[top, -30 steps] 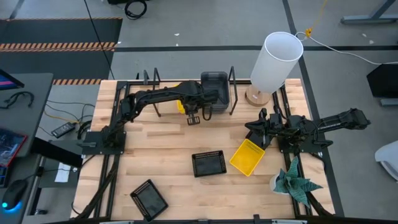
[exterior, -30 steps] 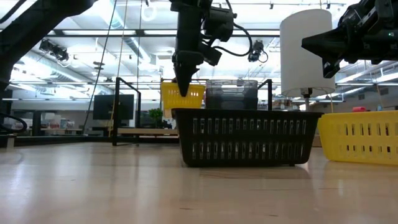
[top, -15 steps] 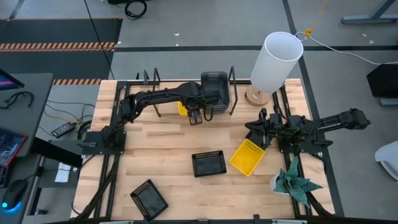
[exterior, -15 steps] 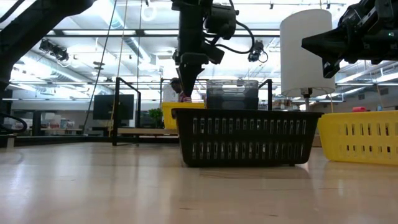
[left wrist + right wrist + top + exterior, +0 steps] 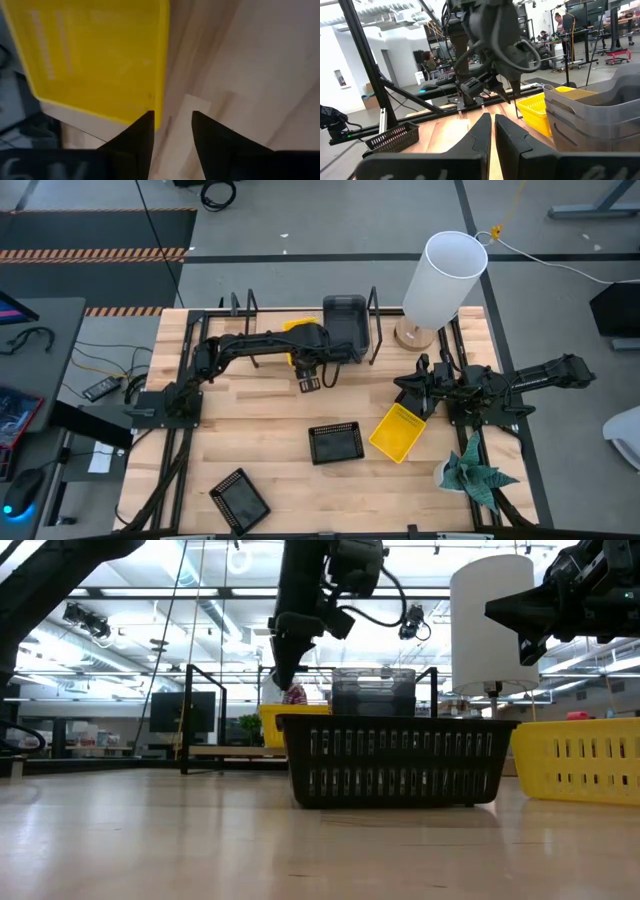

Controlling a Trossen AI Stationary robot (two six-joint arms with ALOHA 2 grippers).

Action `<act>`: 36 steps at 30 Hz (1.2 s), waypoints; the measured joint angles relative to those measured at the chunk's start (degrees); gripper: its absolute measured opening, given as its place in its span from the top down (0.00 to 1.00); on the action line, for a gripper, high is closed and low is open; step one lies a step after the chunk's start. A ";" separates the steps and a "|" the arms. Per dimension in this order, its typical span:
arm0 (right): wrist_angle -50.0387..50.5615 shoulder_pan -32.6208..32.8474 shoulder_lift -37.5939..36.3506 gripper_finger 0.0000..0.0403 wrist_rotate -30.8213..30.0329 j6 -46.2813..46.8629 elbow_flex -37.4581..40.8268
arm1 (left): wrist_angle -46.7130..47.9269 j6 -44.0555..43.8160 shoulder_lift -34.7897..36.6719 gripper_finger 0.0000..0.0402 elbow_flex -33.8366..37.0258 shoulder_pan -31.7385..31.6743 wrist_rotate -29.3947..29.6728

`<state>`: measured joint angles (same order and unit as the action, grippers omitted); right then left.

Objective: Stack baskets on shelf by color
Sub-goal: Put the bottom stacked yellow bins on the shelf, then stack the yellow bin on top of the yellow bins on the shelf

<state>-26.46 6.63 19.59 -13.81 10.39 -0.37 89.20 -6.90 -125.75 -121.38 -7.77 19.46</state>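
Your left gripper [image 5: 309, 384] hangs open and empty near the far edge, just beside the yellow basket [image 5: 298, 338] on the shelf [image 5: 240, 308], next to the grey basket [image 5: 345, 320]. Your right gripper [image 5: 404, 385] waits near the right edge, fingers nearly closed, holding nothing.

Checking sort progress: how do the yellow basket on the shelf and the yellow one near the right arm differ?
The shelf yellow basket sits square on the shelf beside the grey baskets. The loose yellow basket lies angled on the table, near the black mesh basket. Both are same colour, upright, empty.
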 joint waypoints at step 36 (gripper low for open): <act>0.00 -0.01 -0.01 0.93 -0.01 -0.01 0.00 | -12.03 -0.15 2.83 0.71 4.56 6.13 11.30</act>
<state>-26.46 6.63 19.58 -13.82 10.37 -0.37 77.17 -7.05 -122.93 -116.82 -1.64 30.76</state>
